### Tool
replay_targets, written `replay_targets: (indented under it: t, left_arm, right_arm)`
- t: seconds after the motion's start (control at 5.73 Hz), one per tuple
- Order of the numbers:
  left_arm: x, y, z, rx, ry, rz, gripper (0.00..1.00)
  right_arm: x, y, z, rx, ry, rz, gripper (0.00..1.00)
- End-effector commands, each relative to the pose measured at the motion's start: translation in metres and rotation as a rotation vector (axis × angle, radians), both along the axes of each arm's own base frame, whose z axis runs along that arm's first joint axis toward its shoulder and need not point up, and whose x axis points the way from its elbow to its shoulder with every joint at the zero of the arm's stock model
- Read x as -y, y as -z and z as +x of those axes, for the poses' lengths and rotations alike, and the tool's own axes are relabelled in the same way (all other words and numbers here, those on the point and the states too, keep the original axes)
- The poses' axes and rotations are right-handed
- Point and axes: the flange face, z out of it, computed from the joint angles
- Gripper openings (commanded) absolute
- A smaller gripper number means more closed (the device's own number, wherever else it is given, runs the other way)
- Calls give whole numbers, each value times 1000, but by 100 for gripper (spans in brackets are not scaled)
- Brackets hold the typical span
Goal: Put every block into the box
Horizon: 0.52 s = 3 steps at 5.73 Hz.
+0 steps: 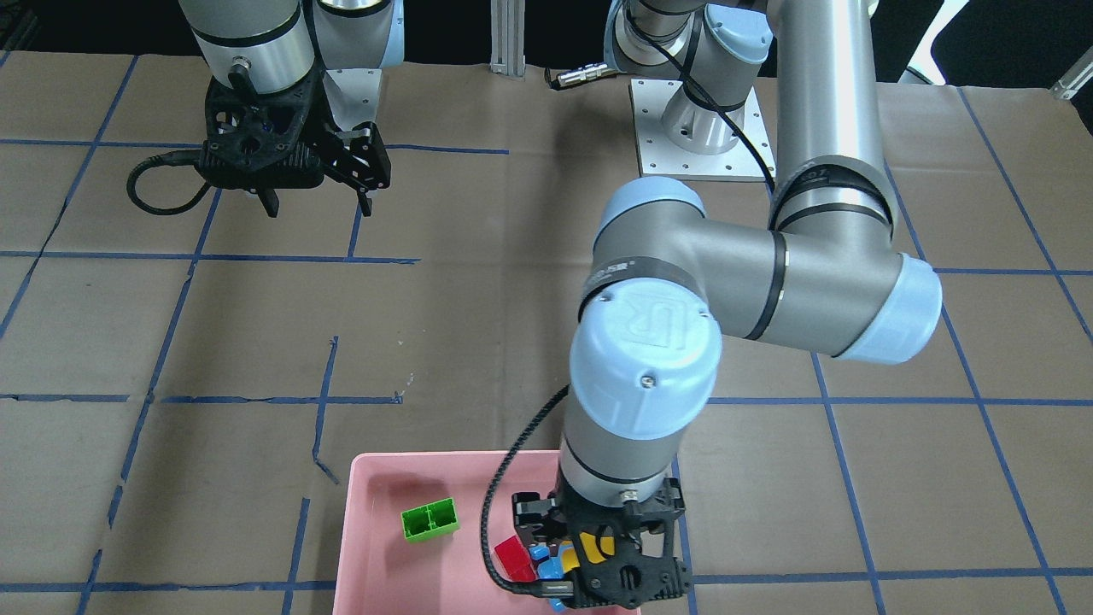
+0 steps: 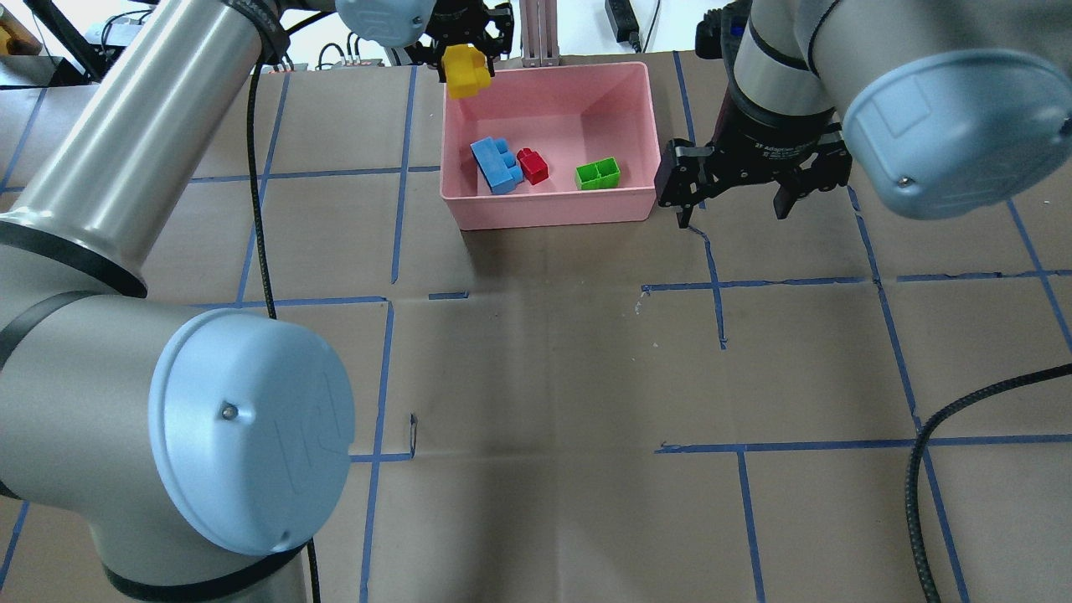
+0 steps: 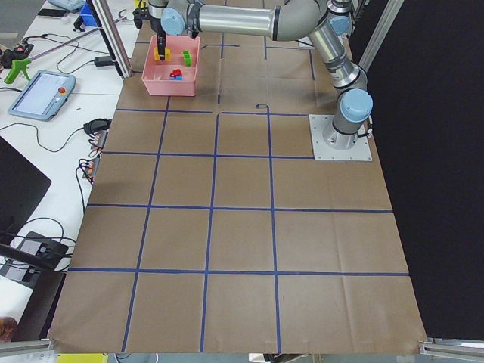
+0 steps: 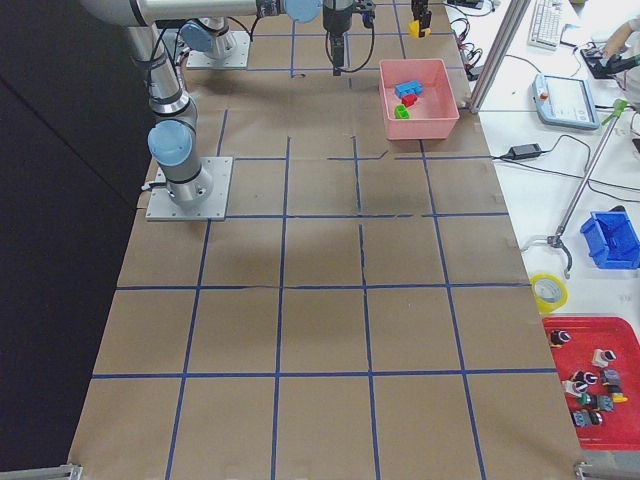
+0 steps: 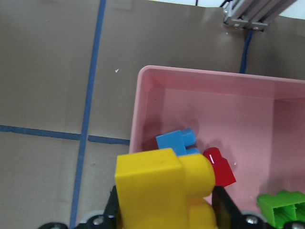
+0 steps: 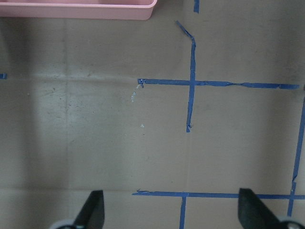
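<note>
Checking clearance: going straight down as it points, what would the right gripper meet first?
The right gripper would likely meet the paper-covered table, outside the pink box; no brick shows beneath it.

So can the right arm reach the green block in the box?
Probably yes: the right gripper hangs open just outside the box, and the green block lies on that side, uncovered.

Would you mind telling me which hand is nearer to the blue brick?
Left. The left hand, holding the yellow brick, hangs over the box corner near the blue brick; the right hand is outside the box, past its opposite end.
</note>
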Motion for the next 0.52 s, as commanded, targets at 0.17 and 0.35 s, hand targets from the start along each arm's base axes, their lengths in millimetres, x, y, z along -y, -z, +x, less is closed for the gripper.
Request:
replay_targets:
  t: [0.17,0.35]
  left_arm:
    - [4,25,-25,-6,26,-28,99]
    - [3,18,-24,-14,26,-33,99]
  right_arm:
    - [1,1,-1,1,2,-2,100]
    - [1,0,-1,3,2,-6,100]
